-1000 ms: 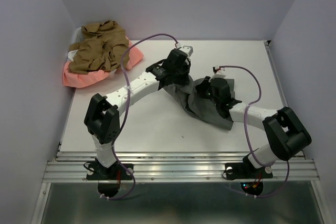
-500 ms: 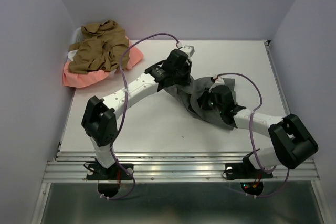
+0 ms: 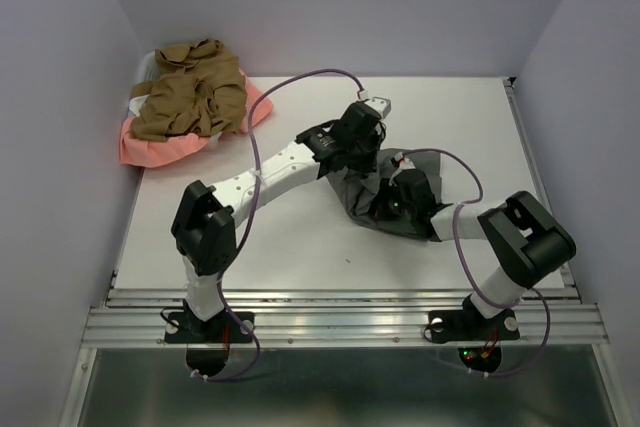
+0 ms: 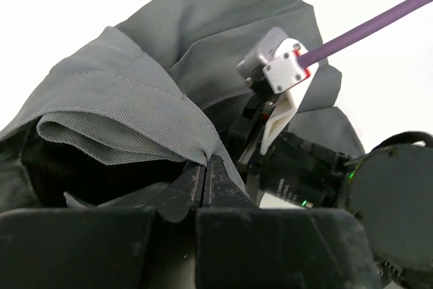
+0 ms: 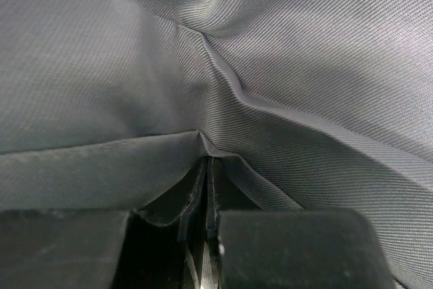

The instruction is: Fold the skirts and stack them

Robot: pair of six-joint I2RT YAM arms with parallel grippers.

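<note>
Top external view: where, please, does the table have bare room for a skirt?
The table is bare far right, from the grey skirt to the right wall, and along the near edge. Crowded: the far-left corner, under the tan-brown skirt and salmon-pink skirt.
</note>
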